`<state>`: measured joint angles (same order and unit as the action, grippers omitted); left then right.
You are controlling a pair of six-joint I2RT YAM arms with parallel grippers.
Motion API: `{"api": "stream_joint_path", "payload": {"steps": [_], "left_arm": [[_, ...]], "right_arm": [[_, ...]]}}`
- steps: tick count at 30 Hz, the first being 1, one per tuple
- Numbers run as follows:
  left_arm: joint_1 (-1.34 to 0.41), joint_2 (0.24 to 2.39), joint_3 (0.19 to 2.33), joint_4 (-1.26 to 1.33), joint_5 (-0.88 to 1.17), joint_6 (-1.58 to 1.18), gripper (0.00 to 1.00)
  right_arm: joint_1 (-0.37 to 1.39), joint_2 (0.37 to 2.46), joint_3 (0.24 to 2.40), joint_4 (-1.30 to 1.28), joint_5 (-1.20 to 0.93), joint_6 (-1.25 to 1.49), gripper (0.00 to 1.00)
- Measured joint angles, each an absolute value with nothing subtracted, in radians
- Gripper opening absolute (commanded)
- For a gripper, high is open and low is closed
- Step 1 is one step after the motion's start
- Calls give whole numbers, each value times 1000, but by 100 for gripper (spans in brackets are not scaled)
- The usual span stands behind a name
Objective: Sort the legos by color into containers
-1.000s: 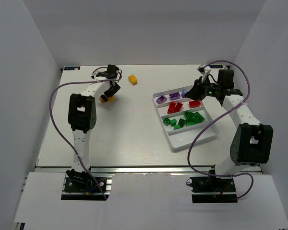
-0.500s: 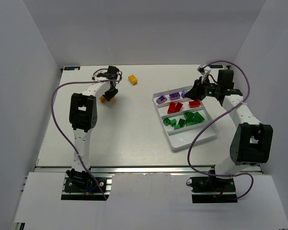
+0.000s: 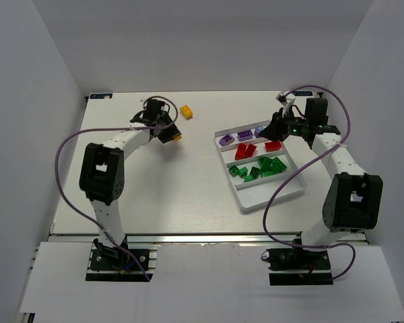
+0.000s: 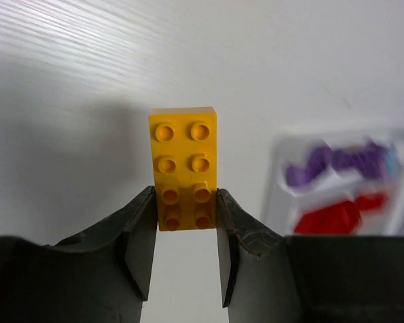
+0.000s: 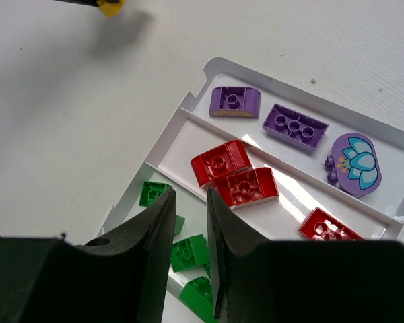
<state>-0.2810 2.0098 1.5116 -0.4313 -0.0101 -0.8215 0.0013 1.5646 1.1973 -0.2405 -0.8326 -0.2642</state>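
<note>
White walls close in a pale tabletop [image 3: 155,188], and both arms reach out over it from the near edge. At the left, the left gripper [image 3: 170,132] is clenched on a yellow-orange studded plastic brick [image 4: 183,151]. Its two pads pinch the long sides of the brick at the near end, so the far half juts out past the fingertips with its studs facing the wrist camera. A little farther back and to the right, a second yellow brick [image 3: 186,111] lies loose on the table, apart from that gripper. Right of centre sits a white rectangular plastic tray [image 3: 264,192], set at a slant and split into long parallel compartments. The farthest compartment holds purple bricks [image 5: 294,126], one of them rounded with a pale blue flower on top. The next holds red bricks [image 5: 221,161], and the one after it a cluster of green bricks [image 5: 190,252]. Over the tray's far right part hangs the right gripper [image 5: 190,198], its jaws a narrow gap apart and gripping nothing.
</note>
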Motion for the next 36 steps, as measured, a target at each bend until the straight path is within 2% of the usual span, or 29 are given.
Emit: {"api": "stream_joint_path", "payload": {"steps": [5,9,15,22,29,33,36], "left_arm": [[-380,1797,1263,-123,299,-707,11],[-516,1756,1163,28,479,-598,12],[-700,1760,1086,85,584,-405,11],[-755,1840,1140,97,585,-262,15],[-854,1975,1255,51,563,-188,32],[-892,1987,1255,24,543,-171,51],[-900,1987,1258,19,523,-164,55]], "right_arm": [[1,1564,1204,-249,-832,-279,31],[1,1564,1205,-263,-832,-281,31],[1,1561,1205,-264,-827,-277,31],[1,1509,1200,-268,-808,-278,31],[1,1469,1179,-276,-791,-286,31],[1,1464,1165,-284,-787,-293,31],[1,1463,1162,-290,-787,-295,32]]}}
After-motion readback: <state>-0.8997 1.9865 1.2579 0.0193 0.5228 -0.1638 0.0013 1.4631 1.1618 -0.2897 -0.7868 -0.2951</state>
